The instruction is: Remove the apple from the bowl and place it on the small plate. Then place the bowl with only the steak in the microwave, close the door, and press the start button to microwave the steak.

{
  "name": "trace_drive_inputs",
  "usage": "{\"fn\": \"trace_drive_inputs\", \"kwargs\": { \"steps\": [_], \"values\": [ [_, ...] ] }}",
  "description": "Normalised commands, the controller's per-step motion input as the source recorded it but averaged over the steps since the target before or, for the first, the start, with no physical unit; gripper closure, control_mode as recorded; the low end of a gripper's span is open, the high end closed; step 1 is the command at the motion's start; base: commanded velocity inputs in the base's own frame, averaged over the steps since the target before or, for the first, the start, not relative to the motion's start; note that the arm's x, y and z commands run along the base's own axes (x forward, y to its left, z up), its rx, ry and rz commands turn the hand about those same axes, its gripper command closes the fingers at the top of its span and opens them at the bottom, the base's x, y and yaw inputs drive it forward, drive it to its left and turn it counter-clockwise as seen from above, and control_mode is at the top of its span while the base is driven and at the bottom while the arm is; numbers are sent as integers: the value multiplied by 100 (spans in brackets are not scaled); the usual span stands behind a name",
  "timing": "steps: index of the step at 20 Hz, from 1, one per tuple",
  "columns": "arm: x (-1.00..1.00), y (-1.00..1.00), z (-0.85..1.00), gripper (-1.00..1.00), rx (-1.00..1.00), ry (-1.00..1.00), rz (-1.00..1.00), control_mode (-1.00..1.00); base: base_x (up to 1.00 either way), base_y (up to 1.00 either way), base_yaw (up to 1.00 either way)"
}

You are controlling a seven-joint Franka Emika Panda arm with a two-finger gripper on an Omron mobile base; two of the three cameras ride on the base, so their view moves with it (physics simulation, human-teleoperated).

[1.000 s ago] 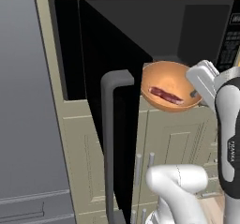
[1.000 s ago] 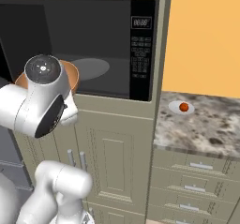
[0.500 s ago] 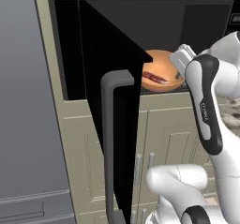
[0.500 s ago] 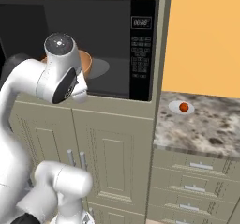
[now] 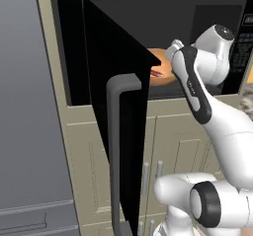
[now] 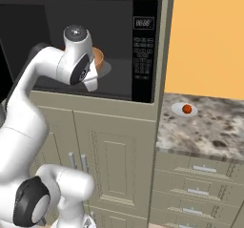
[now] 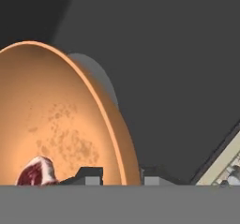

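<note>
Inside microwave (image 6: 57, 41): one bowl (image 7: 51, 120), one steak (image 7: 36, 171), jaws clamped on rim; one apple (image 6: 187, 108) on plate (image 6: 177, 109)

One bowl (image 7: 70, 124), one steak (image 7: 35, 171), one apple (image 6: 187, 108), one small plate (image 6: 177, 109), one microwave (image 6: 143, 46).

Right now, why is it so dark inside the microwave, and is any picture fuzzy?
Left base view: the microwave cavity is unlit and near black, so the bowl stands out. Right base view: evenly lit, the apple is crisp on the small plate. Hand view: sharp, with the bowl's rim pinched between the hand fingertips.
</note>
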Motion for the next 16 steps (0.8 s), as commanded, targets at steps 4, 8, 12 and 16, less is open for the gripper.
{"fn": "trace_drive_inputs", "kwargs": {
  "steps": [4, 8, 12, 16],
  "values": [
    [74, 3, -40, 100, 0, 5, 0, -100, 0, 0, 0],
    [19, 0, -22, -100, 0, 2, 0, -100, 0, 0, 0],
    [-25, -1, 14, -100, 1, -9, 0, -100, 0, 0, 0],
    [-99, -4, 21, -100, 1, -31, 0, -100, 0, 0, 0]
  ]
}}
